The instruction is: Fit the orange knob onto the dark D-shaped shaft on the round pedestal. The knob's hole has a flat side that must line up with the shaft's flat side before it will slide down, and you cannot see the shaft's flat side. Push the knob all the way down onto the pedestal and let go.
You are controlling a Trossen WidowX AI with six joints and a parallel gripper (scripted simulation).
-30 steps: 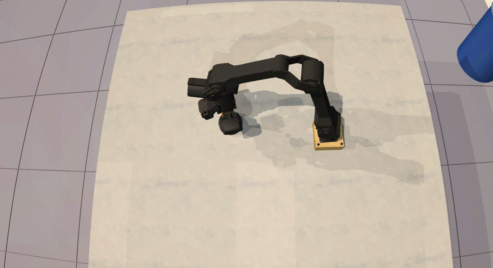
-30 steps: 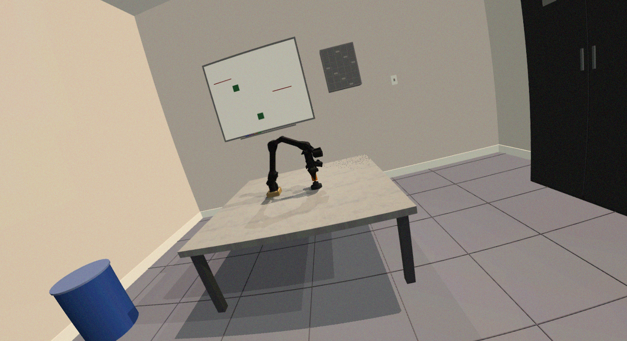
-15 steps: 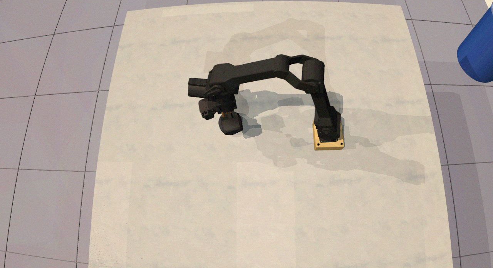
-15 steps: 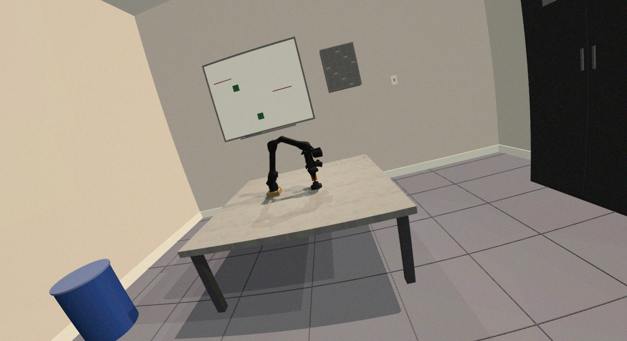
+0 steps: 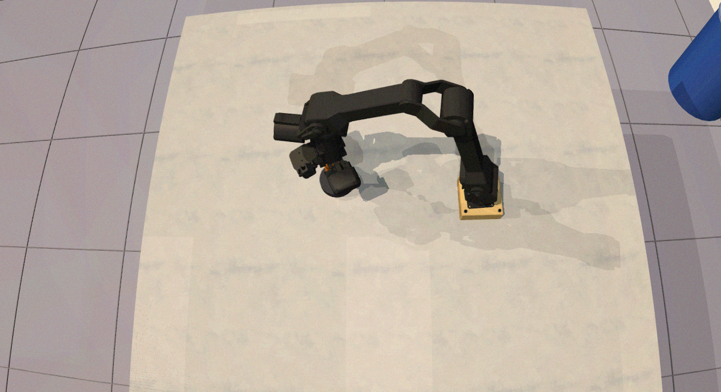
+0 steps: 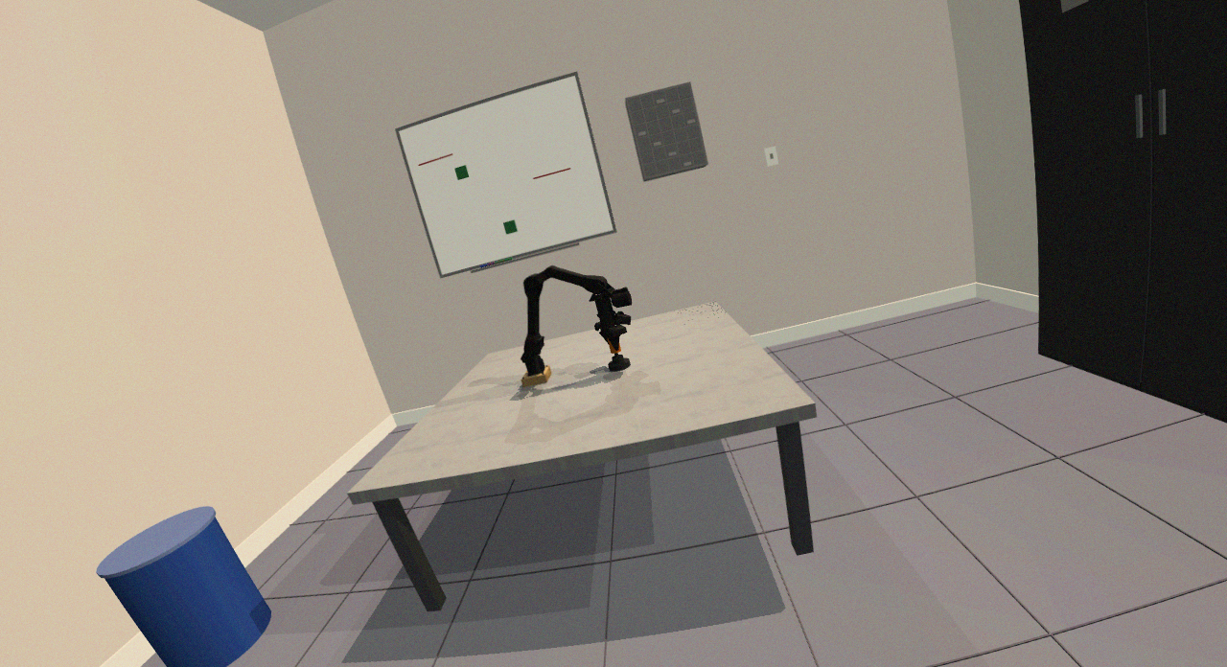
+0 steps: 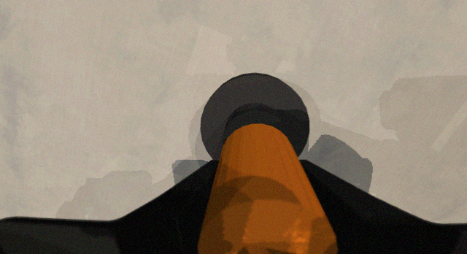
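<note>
The orange knob (image 7: pixel 259 163) (image 6: pixel 613 347) stands upright over the round dark pedestal (image 7: pixel 230 97) (image 6: pixel 618 364) (image 5: pixel 329 189). In the wrist view its lower end covers the middle of the pedestal, with part of a raised round step showing behind it. My gripper (image 7: pixel 257 168) is shut on the knob, one dark finger on each side. In the top view only a sliver of orange shows between the gripper parts. The D-shaped shaft, its flat side and the knob's hole are hidden. I cannot tell how far down the knob sits.
The arm's yellow base block (image 5: pixel 481 214) (image 6: pixel 536 377) is fixed on the pale table (image 5: pixel 393 309) (image 6: pixel 686 405), to the right of the pedestal in the top view. A blue bin (image 5: pixel 698 77) (image 6: pixel 184 594) stands on the floor. Arm shadows cross the table.
</note>
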